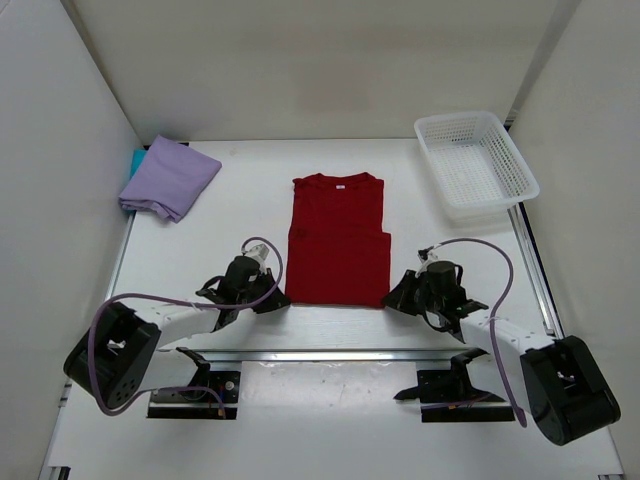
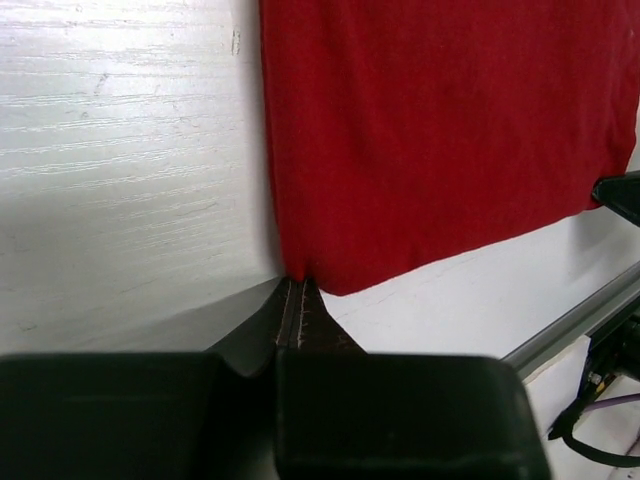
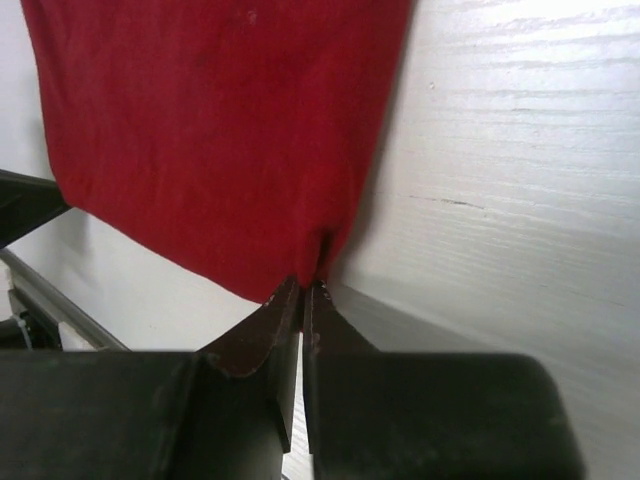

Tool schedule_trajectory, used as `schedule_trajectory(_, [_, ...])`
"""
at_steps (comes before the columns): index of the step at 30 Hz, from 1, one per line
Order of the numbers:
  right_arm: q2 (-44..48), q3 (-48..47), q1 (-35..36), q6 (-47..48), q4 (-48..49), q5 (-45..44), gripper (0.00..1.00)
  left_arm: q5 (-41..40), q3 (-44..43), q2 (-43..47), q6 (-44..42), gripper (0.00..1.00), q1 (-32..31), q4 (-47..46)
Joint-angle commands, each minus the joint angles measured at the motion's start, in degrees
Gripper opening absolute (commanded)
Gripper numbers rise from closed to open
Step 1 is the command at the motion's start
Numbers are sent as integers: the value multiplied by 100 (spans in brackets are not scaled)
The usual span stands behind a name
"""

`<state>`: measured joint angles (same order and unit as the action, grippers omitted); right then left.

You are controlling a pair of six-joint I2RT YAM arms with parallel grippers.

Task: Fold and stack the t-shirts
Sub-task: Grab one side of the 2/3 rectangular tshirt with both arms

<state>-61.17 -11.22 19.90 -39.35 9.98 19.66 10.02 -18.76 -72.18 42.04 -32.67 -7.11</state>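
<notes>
both pinching shut, left gripper point(image 2: 298, 290) on red t-shirt point(image 1: 338, 240) near-left corner, right gripper point(image 3: 305, 290) near-right corner

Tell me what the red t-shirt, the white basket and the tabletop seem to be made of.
Red t-shirt: soft cloth, probably cotton knit, matte; it lies limp and flat with creased edges.
White basket: looks like moulded plastic, slightly glossy, with open mesh walls.
Tabletop: white-painted board, perhaps wood, judging by the streaky grain seen from the wrists; matte.

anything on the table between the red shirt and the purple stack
Nothing visible: only bare table lies between the red shirt and the purple shirt. The white basket sits on the opposite side.
</notes>
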Motion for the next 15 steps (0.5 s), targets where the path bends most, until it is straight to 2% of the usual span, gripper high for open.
schedule_trajectory(1, [210, 33, 40, -20, 252, 154, 0, -369, -40, 142, -55, 0, -82, 307])
schedule_trajectory(5, [798, 41, 251, 16, -504, -216, 0, -483, 74, 670, -143, 0, -21, 711])
schedule_trajectory(6, [1052, 50, 408, -28, -740, -382, 0, -484, 101, 914, -178, 0, -21, 1094])
schedule_trajectory(11, [2037, 313, 1296, -529, -1856, -884, 0, -502, 356, 2145, -144, 0, -345, 2195])
schedule_trajectory(15, [3187, 323, 2366, -1319, -2876, -1429, 0, -352, 514, 3481, 251, 0, -635, 3099])
